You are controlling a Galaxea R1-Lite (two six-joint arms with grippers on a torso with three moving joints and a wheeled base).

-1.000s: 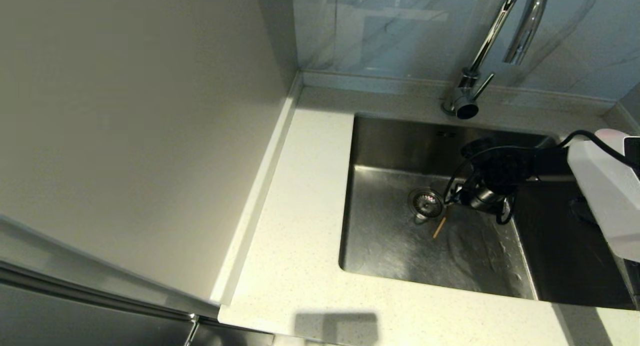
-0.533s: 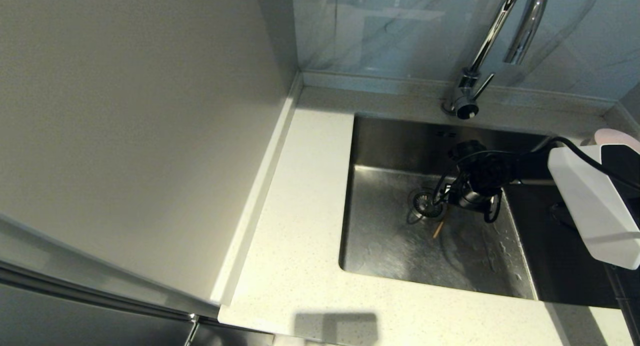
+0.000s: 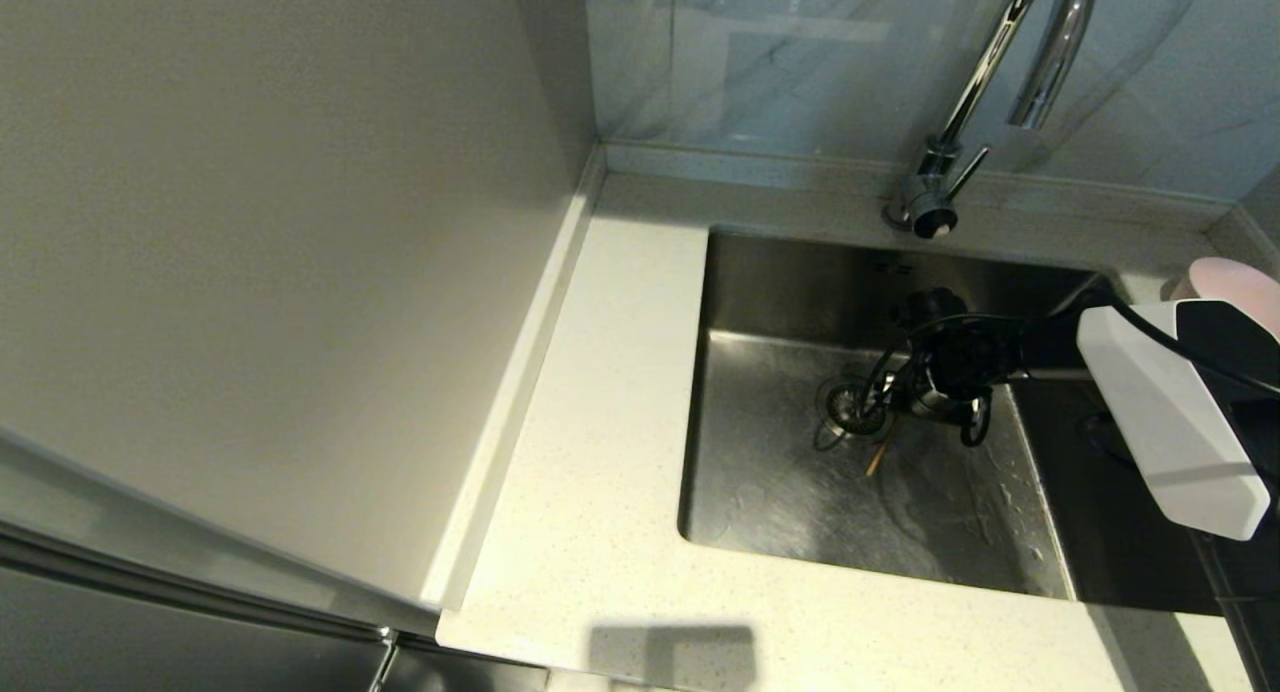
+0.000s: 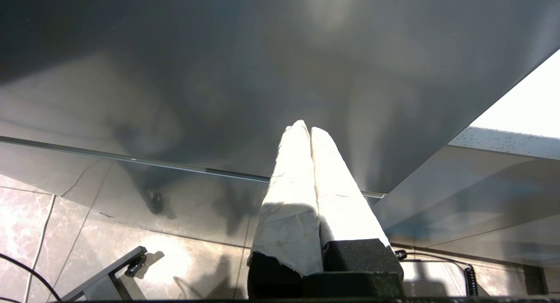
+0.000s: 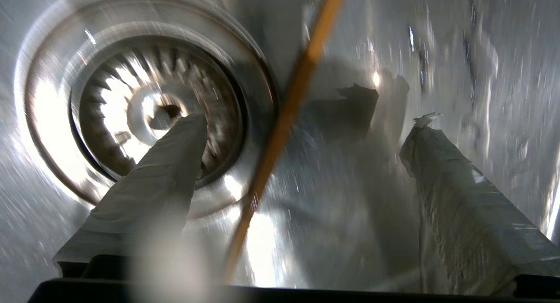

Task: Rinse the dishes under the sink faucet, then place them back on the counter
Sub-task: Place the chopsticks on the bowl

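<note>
Chopstick (image 5: 280, 128) lies on sink (image 3: 780, 492) floor between wide-open, empty right tool (image 5: 306, 119) fingers.

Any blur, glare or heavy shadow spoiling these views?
Right wrist view: motion-smeared, glare on the strainer drain, chopstick streaked between the open right gripper. Head view: right part of the sink lies in deep shadow. Left wrist view: sharp, sunlit patches.

I am working in a home kitchen. Below my pincer lies a stainless-steel sink (image 3: 790, 492) with a round strainer drain (image 5: 153, 114); beyond it rises a chrome gooseneck faucet (image 3: 990, 82) against a marbled backsplash (image 3: 760, 62), and a speckled off-white counter (image 3: 600, 472) surrounds the basin.
</note>
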